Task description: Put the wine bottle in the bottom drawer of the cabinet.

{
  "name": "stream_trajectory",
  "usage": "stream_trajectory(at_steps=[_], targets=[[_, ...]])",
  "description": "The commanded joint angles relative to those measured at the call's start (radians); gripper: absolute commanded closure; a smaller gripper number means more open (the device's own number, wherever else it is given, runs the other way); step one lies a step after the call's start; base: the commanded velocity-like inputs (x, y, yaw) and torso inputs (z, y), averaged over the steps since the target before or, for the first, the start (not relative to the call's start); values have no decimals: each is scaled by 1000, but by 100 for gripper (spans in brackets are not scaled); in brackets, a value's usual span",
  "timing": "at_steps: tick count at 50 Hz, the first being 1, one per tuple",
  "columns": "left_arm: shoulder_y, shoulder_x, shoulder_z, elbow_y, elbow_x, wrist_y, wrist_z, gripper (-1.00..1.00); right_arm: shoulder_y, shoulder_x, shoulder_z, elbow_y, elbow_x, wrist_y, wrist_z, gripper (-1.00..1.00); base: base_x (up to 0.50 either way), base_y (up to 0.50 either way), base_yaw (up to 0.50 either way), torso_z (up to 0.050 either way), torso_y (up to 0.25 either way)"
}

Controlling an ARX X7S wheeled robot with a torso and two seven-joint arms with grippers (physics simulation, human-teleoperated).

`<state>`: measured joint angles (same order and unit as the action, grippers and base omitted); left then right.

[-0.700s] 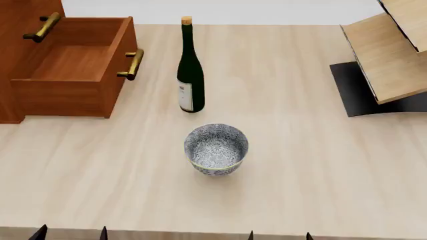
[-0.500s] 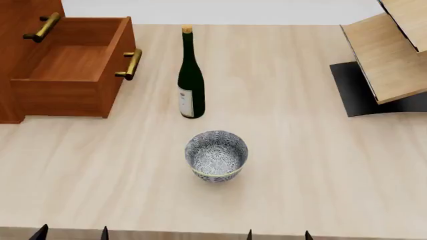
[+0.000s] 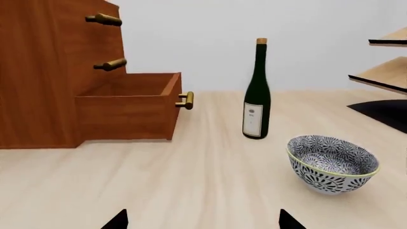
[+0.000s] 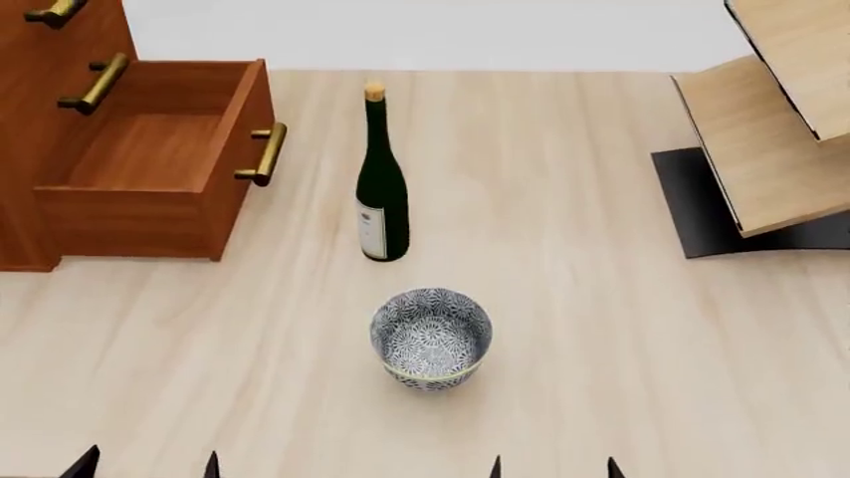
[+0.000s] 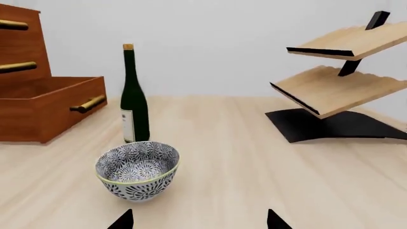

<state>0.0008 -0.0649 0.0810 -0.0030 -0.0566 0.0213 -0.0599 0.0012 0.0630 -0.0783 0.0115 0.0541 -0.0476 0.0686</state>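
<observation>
So your two grippers sat low at the near edge of the table, only their dark fingertips showing. Your left gripper (image 4: 146, 465) had its tips spread well apart with nothing between them, and your right gripper (image 4: 552, 466) was equally wide and equally empty. Neither was touching anything.

Out beyond them, the tall slim dark green glass wine bottle (image 4: 381, 184) with its tan cork and white label stood upright on the pale wooden table (image 4: 598, 339), well apart from both grippers. It was near the brass bar handle on the front of the lowest reddish-brown wooden drawer (image 4: 146, 159), just to that drawer's right, but not touching it. That bottom drawer was pulled out of the reddish-brown three-drawer wooden cabinet (image 4: 60, 45) and its inside looked bare, so by my reading the opening was done and everything else remained: reaching the bottle, gripping it, lifting it over the drawer's front wall and laying or standing it inside.

Between you and the bottle stood a round blue-and-white patterned ceramic bowl (image 4: 431, 337), close in front of it and nearly in line. I judged it the main obstacle for a straight reach. A pale wooden slanted shelf rack on a black base (image 4: 763, 149) stood far off on the right, clear of the route.
</observation>
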Motion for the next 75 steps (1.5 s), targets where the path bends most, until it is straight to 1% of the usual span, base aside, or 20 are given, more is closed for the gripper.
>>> stream_trajectory(at_steps=[1, 11, 15, 22, 23, 25, 26, 28, 42, 43, 44, 46, 47, 51, 54, 57, 60, 65, 70, 75], targets=[[3, -16, 19, 6, -12, 4, -20, -100, -3, 16, -18, -6, 14, -5, 22, -100, 0, 0, 0, 50, 0], [7, -27, 38, 20, -6, -2, -41, -100, -1, 26, -28, -1, 32, -8, 31, -100, 0, 0, 0, 50, 0], [12, -34, 48, 11, -3, 52, -42, -100, -3, 31, -24, -18, 58, -5, 29, -100, 0, 0, 0, 40, 0], [7, -42, 47, 55, -29, -23, -55, -100, -9, 43, -58, -59, -2, 30, 67, -100, 0, 0, 0, 0, 0], [8, -56, 26, 205, -28, -173, -117, -100, -26, 77, -51, -209, 16, 180, 58, -100, 0, 0, 0, 0, 0], [-6, -90, 63, 473, -12, -458, -95, -100, -30, 85, -43, -331, 23, 252, 66, -100, 0, 0, 0, 0, 0], [-14, -83, 47, 520, -33, -517, -101, -100, -29, 79, -20, -378, 88, 313, 54, -100, 0, 0, 0, 0, 0], [-26, -92, 48, 581, -45, -581, -97, -100, -21, 78, 6, -433, 151, 388, 52, -100, 0, 0, 0, 0, 0], [-147, -100, -50, 1003, -159, -1077, -142, -100, -6, 145, 1, -761, 119, 602, 119, -100, 0, 0, 0, 0, 0], [-200, -176, -118, 1050, -309, -1172, -288, -100, -5, 157, 16, -861, 137, 667, 126, -100, 0, 0, 0, 0, 0], [-218, -247, -154, 1050, -459, -1154, -430, -100, -5, 161, 18, -877, 137, 677, 128, -100, 0, 0, 0, 0, 0], [-251, -404, -105, 1050, -759, -1073, -666, -100, -4, 169, 19, -906, 136, 694, 133, -100, 0, 0, 0, 0, 0], [-255, -441, -94, 1049, -909, -1038, -716, -100, -3, 170, 22, -920, 140, 707, 136, -100, 0, 0, 0, 0, 0], [-323, -681, 115, 1050, -1067, -785, -941, -100, -5, 184, 8, -975, 126, 739, 150, -100, 0, 0, 0, 0, 0], [-488, -890, 425, 1050, -1087, -533, -1102, -100, -7, 188, -5, -1008, 122, 757, 160, -100, 0, 0, 0, 0, 0], [-678, -1007, 724, 1050, -1074, -347, -1191, -100, -7, 196, -16, -1034, 120, 771, 172, -100, 0, 0, 0, 0, 0], [-851, -1060, 973, 1050, -1053, -228, -1246, -100, -7, 215, -36, -1056, 106, 765, 187, -100, 0, 0, 0, 0, 0], [-1076, -1089, 1287, 1050, -1020, -95, -1297, -100, -3, 308, -78, -1058, 170, 709, 297, -100, 0, 0, 0, 0, 0], [-1246, -1091, 1511, 1050, -990, -10, -1347, -100, 48, 478, -170, -1058, 315, 670, 526, -100, 0, 0, 0, 0, 0], [-1429, -1084, 1746, 1050, -946, 68, -1408, -100, 100, 585, -251, -1057, 402, 635, 671, -100, 0, 0, 0, 0, 0]])
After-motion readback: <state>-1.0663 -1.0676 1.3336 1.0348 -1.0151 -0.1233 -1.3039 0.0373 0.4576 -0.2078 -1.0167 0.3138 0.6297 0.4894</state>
